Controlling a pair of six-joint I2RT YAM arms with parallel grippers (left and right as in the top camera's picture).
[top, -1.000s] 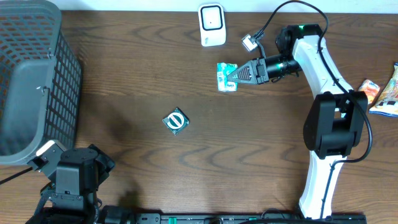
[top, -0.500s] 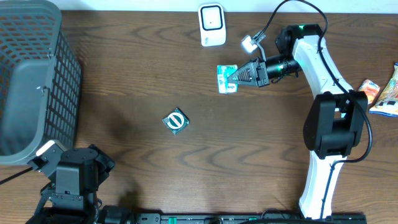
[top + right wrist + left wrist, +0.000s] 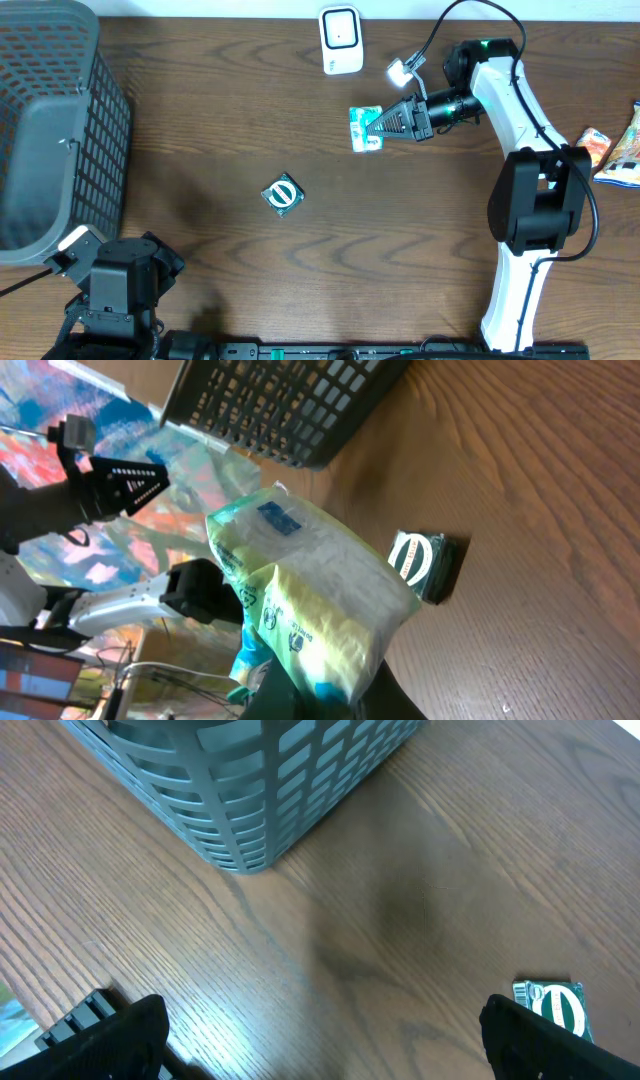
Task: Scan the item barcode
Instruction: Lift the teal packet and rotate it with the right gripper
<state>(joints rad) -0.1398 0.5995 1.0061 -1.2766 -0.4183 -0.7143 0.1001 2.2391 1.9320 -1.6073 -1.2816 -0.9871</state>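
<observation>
The brown desk (image 3: 250,120) carries everything. The grey basket (image 3: 50,120) stands well left of the scanner (image 3: 341,40), a white box at the far edge. My left jaws are spread wide and hold nothing, at the near-left corner, far from the scanner. My right jaws are clamped tight on the green-and-white packet (image 3: 364,128), holding it near the scanner, on my side of it and slightly right. A small green item (image 3: 283,194) lies farther from the scanner, toward me and left.
</observation>
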